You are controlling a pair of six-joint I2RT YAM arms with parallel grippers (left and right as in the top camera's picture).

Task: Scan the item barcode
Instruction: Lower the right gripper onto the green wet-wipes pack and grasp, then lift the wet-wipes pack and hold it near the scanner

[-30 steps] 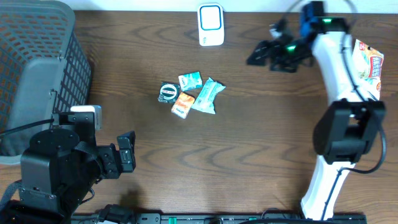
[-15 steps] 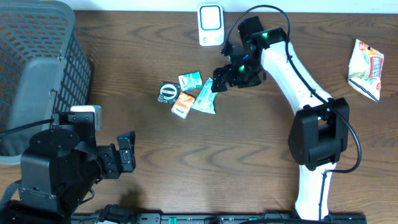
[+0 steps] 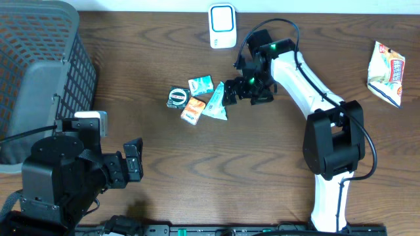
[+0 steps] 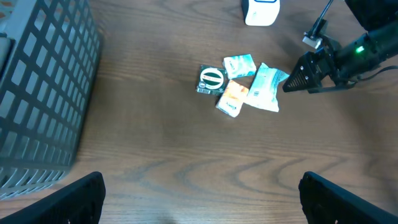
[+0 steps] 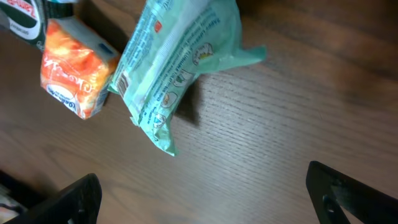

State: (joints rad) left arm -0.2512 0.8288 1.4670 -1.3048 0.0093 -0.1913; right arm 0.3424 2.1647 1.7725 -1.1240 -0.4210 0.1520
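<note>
Several small items lie in a cluster mid-table: a long teal packet [image 3: 217,103] [image 5: 180,62] [image 4: 266,88], an orange packet [image 3: 192,110] [image 5: 74,78] [image 4: 232,98], a small teal packet [image 3: 201,84] and a square dark green item [image 3: 177,97]. A white scanner [image 3: 222,26] [image 4: 261,9] stands at the far edge. My right gripper [image 3: 230,93] [image 5: 205,199] hovers open just right of the long teal packet, nothing between its fingers. High at the near left, my left gripper [image 3: 134,160] [image 4: 202,205] is open over bare wood.
A dark mesh basket [image 3: 39,72] [image 4: 37,93] fills the left side. A yellow-and-white snack bag [image 3: 386,64] lies at the far right edge. The right arm [image 3: 308,78] stretches across the right half of the table.
The right arm has swung from the far right, near the snack bag, leftward to the item cluster and settled beside the long teal packet. The left arm has not moved.
</note>
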